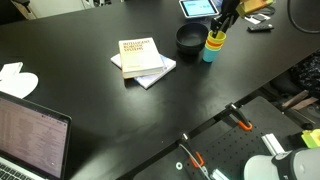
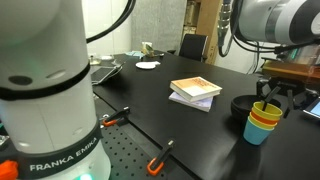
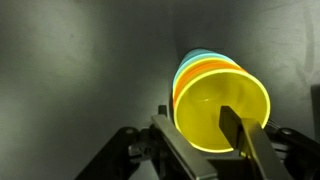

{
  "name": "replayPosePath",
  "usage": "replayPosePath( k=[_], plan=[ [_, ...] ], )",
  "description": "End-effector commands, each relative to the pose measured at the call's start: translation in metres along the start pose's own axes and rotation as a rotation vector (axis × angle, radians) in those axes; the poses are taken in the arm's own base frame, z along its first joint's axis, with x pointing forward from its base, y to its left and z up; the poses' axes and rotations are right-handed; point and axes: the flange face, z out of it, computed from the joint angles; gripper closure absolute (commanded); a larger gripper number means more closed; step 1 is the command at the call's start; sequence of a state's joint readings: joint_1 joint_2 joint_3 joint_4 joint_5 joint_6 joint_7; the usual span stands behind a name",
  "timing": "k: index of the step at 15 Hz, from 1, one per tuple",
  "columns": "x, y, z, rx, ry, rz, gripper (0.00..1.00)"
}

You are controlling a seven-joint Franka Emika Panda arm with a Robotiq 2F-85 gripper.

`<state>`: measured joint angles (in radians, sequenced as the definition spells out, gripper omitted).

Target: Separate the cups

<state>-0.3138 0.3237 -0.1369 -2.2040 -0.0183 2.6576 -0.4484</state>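
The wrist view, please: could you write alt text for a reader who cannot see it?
A yellow plastic cup nested in an orange plastic cup and a teal-blue plastic cup faces the camera, mouth open, over a dark table. The gripper shows at the bottom, fingers apart: one beside the yellow rim, one across its opening.

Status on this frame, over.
Pincer open atop cups, one finger over mouth of yellow cup. Stack nested upright, yellow in orange in teal, none separated. Black bowl close beside it.
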Motion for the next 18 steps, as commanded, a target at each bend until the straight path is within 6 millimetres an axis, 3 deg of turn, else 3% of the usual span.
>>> replayPosePath(
  k=[1,3,6,8,18],
  plan=[
    [0.000,0.010,0.001,0.005,0.004,0.011,0.74],
    [-0.001,0.011,0.001,0.003,0.003,0.017,0.88],
    [-0.002,0.011,-0.004,-0.007,0.005,0.016,0.96],
    [-0.002,0.011,-0.008,-0.010,-0.002,0.022,0.90],
    [0.005,0.016,-0.043,0.016,-0.039,0.076,0.91]
  ],
)
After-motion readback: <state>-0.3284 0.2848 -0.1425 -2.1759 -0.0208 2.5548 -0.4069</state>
